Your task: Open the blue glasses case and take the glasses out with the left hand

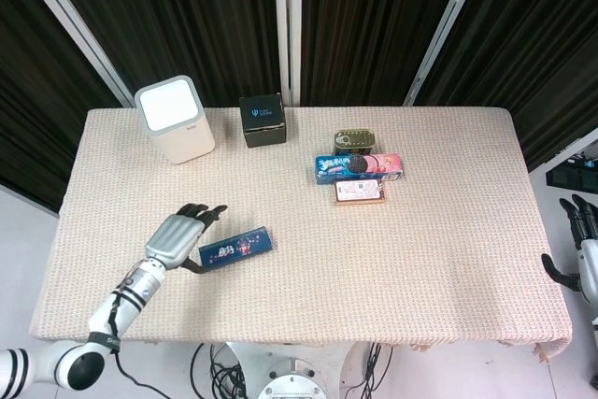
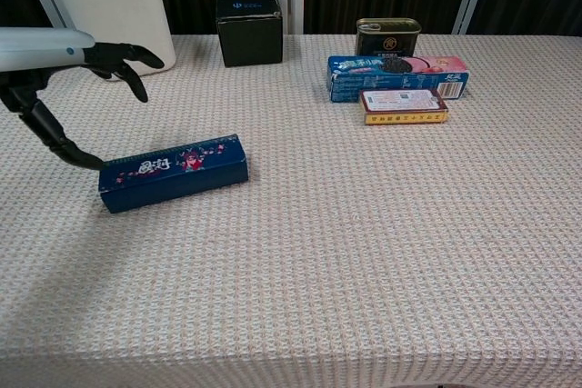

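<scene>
the blue glasses case [image 1: 235, 248] is seen closed and lying slightly skewed on the woven surface [image 1: 448, 231], toward its front left. the left robot hand [image 1: 183, 234] is held just left of the case with fingers [image 2: 127, 56] spread apart and raised; the thumb tip is at the case's left end, and nothing is gripped. the right robot hand [image 1: 577, 242] is seen off the surface's right edge, fingers apart and empty.

My fingers [image 2: 123, 59] are matt black, the hand's [image 1: 177, 235] back smooth silvery metal-look. Counter [image 2: 382, 243] cloth is coarse beige waffle weave; blue glasses case [image 2: 174, 172] looks smooth, slightly glossy. White bin [image 2: 114, 11] is smooth plastic, tin [image 2: 388, 36] shiny metal.
</scene>
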Robot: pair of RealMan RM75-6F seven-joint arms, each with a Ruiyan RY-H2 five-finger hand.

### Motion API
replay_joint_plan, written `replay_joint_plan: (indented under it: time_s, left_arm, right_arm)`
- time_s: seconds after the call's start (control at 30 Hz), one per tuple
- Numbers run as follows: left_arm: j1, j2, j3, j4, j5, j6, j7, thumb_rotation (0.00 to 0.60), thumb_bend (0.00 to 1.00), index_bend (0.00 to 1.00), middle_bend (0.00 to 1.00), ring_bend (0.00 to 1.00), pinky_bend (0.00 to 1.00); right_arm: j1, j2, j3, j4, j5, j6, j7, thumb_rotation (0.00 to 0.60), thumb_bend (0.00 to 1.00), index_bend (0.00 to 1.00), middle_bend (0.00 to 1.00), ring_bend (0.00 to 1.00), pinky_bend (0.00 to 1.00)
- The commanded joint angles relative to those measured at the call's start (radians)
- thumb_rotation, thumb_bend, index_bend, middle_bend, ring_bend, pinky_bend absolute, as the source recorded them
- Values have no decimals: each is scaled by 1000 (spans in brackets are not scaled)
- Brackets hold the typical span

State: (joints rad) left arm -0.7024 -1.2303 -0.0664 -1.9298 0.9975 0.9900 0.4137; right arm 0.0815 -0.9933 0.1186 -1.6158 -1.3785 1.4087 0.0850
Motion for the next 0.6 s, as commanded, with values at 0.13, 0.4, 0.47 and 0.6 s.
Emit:
replay_joint_plan:
  time_s: [0.13, 0.4, 0.47, 0.6]
  left_arm:
    - [-46, -172, -31, -12, -160, 125, 193, 600, 145, 90, 205, 121, 193]
    - [-73, -264, -49, 24, -208, 166, 251, 600, 168, 97, 202, 141, 230]
    - [-80, -275, -56, 35, -220, 169, 258, 600, 185, 97, 202, 144, 231]
    - [-86, -288, -61, 49, -240, 170, 262, 600, 205, 99, 206, 153, 242]
  right_arm:
    - [-5, 12, -1, -12, -10, 12, 8, 600, 269, 0, 0, 0, 0]
    - [-15, 27, 4, -17, 4, 24, 22, 600, 270, 0, 0, 0, 0]
    - [-14, 26, 3, -16, 3, 21, 23, 600, 271, 0, 0, 0, 0]
    - [-11, 23, 0, -10, 5, 9, 23, 600, 272, 0, 0, 0, 0]
